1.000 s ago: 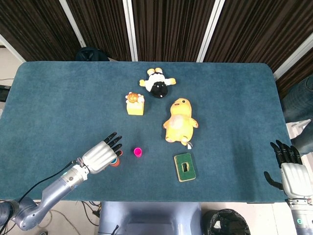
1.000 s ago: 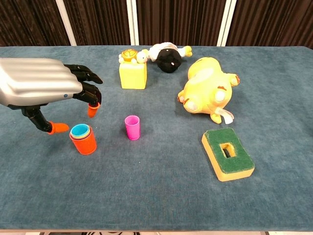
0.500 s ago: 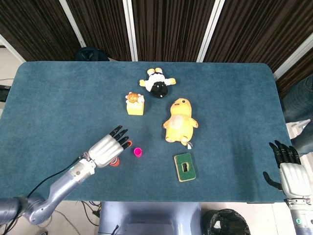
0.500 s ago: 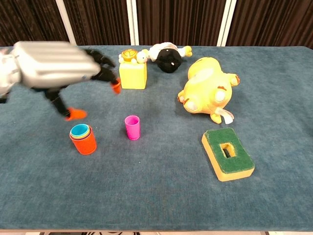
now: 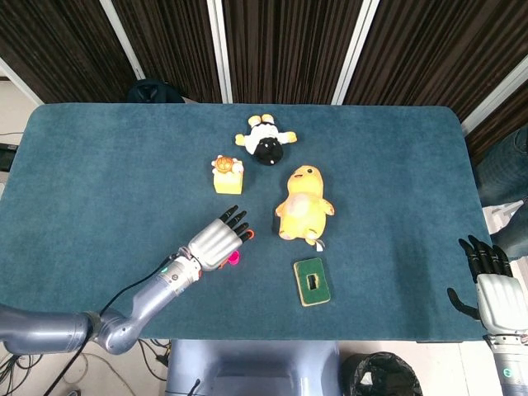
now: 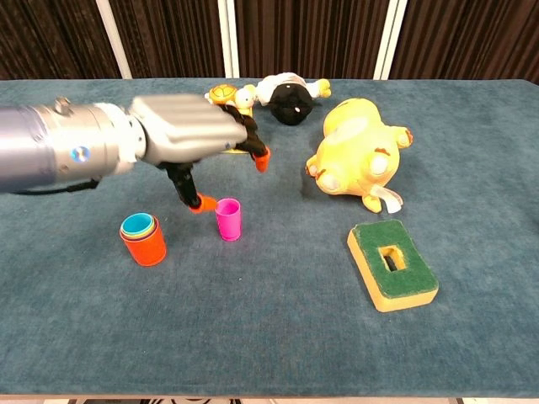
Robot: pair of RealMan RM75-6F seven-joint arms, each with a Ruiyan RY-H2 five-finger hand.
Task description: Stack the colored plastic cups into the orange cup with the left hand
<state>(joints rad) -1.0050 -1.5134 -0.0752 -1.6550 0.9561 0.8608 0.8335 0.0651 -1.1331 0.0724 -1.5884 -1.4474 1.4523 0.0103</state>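
An orange cup (image 6: 144, 243) stands near the front left with smaller blue and green cups nested inside it. To its right stands a single magenta cup (image 6: 227, 219), upright and empty. My left hand (image 6: 192, 136) hovers just above and behind the magenta cup, fingers spread and holding nothing; its orange thumb tip hangs close by the cup's left rim. From the head view the left hand (image 5: 217, 242) leaves most of the magenta cup (image 5: 235, 259) in view, and the arm hides the orange cup. My right hand (image 5: 492, 289) rests off the table's right front corner, fingers apart and empty.
A yellow plush duck (image 6: 358, 160) lies right of the hand. A green-topped sponge (image 6: 392, 265) lies at the front right. Behind the hand are a yellow block with a turtle toy (image 6: 226, 128) and a black-and-white plush (image 6: 290, 97).
My left hand has swept to the right, from above the orange cup stack to above the magenta cup. The cups and the right hand have stayed put.
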